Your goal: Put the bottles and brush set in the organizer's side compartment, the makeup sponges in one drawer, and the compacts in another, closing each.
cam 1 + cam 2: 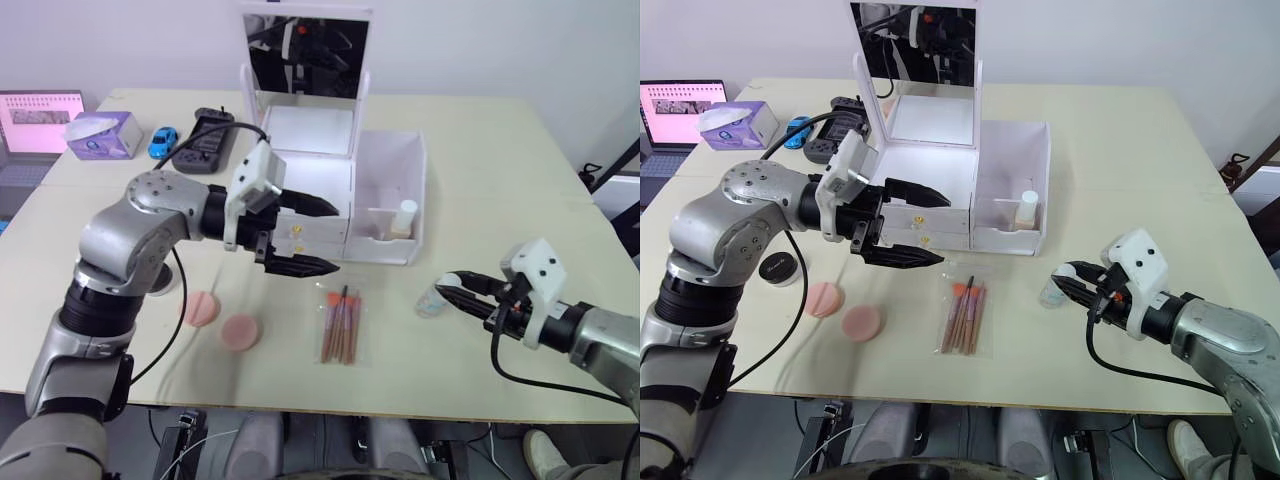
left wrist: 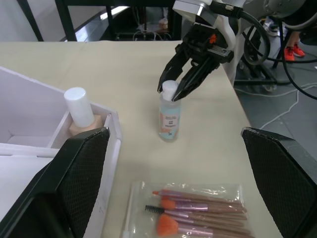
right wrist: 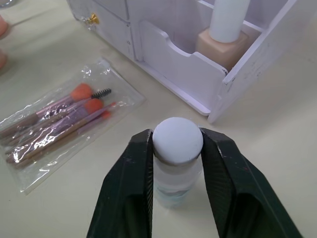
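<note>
Right gripper sits closest to you, its two black fingers clamped on the white cap of the clear bottle, which looks to be standing on the table out in front of the organizer on the side-compartment end. That bottle is gripped but not yet stowed, as far as you can judge.

Beige bottle already stands upright inside the side compartment, so count one item done.

Brush set lies flat on the table in front of the organizer, near its drawers, untouched in its clear pouch.

Two pink makeup sponges lie side by side in front of the organizer, off toward the robot's left. One compact sits left of the organizer, half hidden behind the left arm; you can't pick out the second one.

Left gripper hovers with fingers spread wide and nothing between them, right in front of the gold-knobbed drawers. Both drawers look shut, though you can't see inside them.

Your tally, judged from this: one of seven items placed. Left to do: clear bottle and brush set into the side compartment, sponges into one drawer, compacts into the other, each drawer closed.
</note>
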`<action>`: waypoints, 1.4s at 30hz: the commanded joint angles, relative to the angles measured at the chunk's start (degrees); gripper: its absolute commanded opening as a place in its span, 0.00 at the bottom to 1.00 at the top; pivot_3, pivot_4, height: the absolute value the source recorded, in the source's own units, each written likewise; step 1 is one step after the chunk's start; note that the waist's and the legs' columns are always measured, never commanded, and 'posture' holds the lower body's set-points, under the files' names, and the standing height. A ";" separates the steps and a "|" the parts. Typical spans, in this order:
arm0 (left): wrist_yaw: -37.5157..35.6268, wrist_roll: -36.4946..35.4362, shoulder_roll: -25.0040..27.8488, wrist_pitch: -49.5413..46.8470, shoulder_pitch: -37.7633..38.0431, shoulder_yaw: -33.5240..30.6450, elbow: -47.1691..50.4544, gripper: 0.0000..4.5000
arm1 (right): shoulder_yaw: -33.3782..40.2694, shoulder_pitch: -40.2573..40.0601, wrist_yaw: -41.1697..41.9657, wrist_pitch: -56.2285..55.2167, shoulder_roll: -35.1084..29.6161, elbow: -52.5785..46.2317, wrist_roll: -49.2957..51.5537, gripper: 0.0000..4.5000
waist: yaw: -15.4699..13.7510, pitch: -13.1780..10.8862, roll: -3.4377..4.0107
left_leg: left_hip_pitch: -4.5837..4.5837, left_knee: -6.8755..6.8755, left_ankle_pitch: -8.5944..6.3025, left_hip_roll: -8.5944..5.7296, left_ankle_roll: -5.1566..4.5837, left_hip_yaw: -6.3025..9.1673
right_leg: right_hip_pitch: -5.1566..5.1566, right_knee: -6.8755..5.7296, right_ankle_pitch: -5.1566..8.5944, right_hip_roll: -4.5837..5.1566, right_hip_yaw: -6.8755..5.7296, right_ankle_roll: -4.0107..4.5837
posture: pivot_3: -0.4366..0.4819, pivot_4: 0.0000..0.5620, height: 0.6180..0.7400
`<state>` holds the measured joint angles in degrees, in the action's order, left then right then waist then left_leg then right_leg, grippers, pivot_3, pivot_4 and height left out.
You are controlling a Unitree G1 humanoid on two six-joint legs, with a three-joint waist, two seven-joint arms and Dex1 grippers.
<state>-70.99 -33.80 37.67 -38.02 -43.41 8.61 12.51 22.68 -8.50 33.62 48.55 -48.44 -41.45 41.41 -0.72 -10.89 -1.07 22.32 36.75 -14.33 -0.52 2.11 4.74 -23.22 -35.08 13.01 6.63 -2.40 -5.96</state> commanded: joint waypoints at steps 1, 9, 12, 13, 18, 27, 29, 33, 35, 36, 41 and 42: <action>-0.25 0.40 0.47 1.12 -0.93 -0.49 0.88 1.00 | 0.56 1.81 -0.37 0.05 -0.76 -1.53 0.51 0.31 | 0.00 0.00 0.00 | 0.00 0.00 0.00 0.00 0.00 0.00 | 0.00 0.00 0.00 0.00 0.00 0.00 | 0.48 0.27 1.00; -0.25 1.15 0.56 1.61 -0.88 -0.83 0.42 1.00 | 4.51 3.86 2.54 0.12 -2.12 0.17 2.97 0.31 | -0.02 0.00 0.00 | 0.02 0.00 0.00 0.00 -0.01 0.00 | 0.00 0.01 0.00 0.00 0.00 0.00 | 0.48 0.27 1.00; 0.10 1.19 0.72 1.70 -0.71 -1.22 0.22 1.00 | 5.23 6.29 4.02 1.10 -3.47 0.39 6.43 0.31 | -0.03 0.00 0.00 | 0.02 0.00 0.00 0.00 -0.01 0.00 | 0.00 0.01 0.00 0.00 0.00 0.00 | 0.48 0.27 1.00; 0.32 1.15 0.84 1.73 -0.53 -1.47 0.18 1.00 | 5.22 7.57 4.32 1.76 -3.97 0.35 7.98 0.31 | 0.06 0.00 0.00 | 0.02 0.01 0.00 0.00 -0.01 0.00 | 0.00 0.00 0.00 0.00 0.00 0.00 | 0.48 0.27 1.00; 0.64 1.61 3.75 3.31 2.36 -4.45 -0.31 1.00 | 4.32 18.30 3.43 4.91 -7.07 1.95 15.88 0.31 | 0.49 -0.04 0.08 | -0.01 0.01 -0.01 0.05 -0.01 -0.01 | -0.03 -0.01 -0.02 -0.05 0.00 0.03 | 0.48 0.27 1.00; 6.61 0.45 6.83 1.92 11.15 -9.77 6.03 1.00 | -11.61 42.00 7.49 4.53 -9.33 14.25 10.79 0.31 | 0.18 -0.06 0.07 | 0.09 0.00 -0.01 0.14 -0.01 -0.04 | -0.16 0.04 -0.04 -0.12 0.03 0.07 | 0.48 0.27 1.00; 8.60 -0.57 7.24 0.65 13.28 -11.49 8.57 1.00 | -15.14 45.99 9.56 3.09 -8.72 17.73 7.85 0.31 | -0.08 -0.07 0.05 | 0.11 -0.02 -0.01 0.13 -0.02 -0.02 | -0.18 0.04 -0.11 -0.13 0.03 0.19 | 0.48 0.27 1.00; 11.93 -1.97 8.64 -1.10 17.81 -14.90 13.20 1.00 | -21.19 52.83 13.02 1.18 -5.58 24.34 3.45 0.31 | 0.51 -0.08 0.07 | 0.15 -0.04 -0.03 0.13 -0.03 -0.08 | -0.23 0.06 -0.15 -0.13 0.06 0.24 | 0.48 0.27 1.00; 12.85 -2.37 9.86 -1.52 19.82 -17.07 14.18 1.00 | -23.43 55.12 14.36 0.76 -3.82 26.82 1.63 0.31 | 0.52 -0.08 0.07 | 0.12 -0.09 -0.03 0.13 -0.04 -0.07 | -0.24 0.04 -0.15 -0.14 0.06 0.24 | 0.48 0.27 1.00; 13.26 -2.35 10.54 -1.58 20.68 -18.17 14.42 1.00 | -24.70 55.91 15.28 0.06 -3.24 28.07 0.21 0.31 | 0.57 -0.08 0.07 | 0.10 -0.13 -0.03 0.14 -0.04 -0.06 | -0.25 0.03 -0.15 -0.16 0.06 0.25 | 0.48 0.27 1.00; 15.05 -3.78 12.15 -2.36 23.92 -21.27 16.71 1.00 | -28.67 58.37 18.78 -3.04 -0.45 33.47 -5.20 0.31 | 0.63 -0.08 0.08 | 0.08 -0.19 -0.02 0.15 -0.04 -0.06 | -0.28 0.00 -0.16 -0.19 0.06 0.26 | 0.48 0.27 1.00; 15.53 -4.03 12.17 -2.58 24.34 -21.56 17.26 1.00 | -29.47 58.57 19.56 -3.88 0.07 34.57 -6.37 0.31 | 0.64 -0.08 0.08 | 0.08 -0.19 -0.02 0.15 -0.03 -0.06 | -0.27 0.01 -0.16 -0.19 0.06 0.26 | 0.48 0.27 1.00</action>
<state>-56.16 -36.48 49.26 -40.52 -18.95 -11.15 27.38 -7.00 48.11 51.84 46.77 -48.39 -7.30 36.58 -0.08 -10.97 -0.99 22.40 36.56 -14.35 -0.37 2.08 4.68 -23.49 -35.06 12.85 6.44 -2.34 -5.70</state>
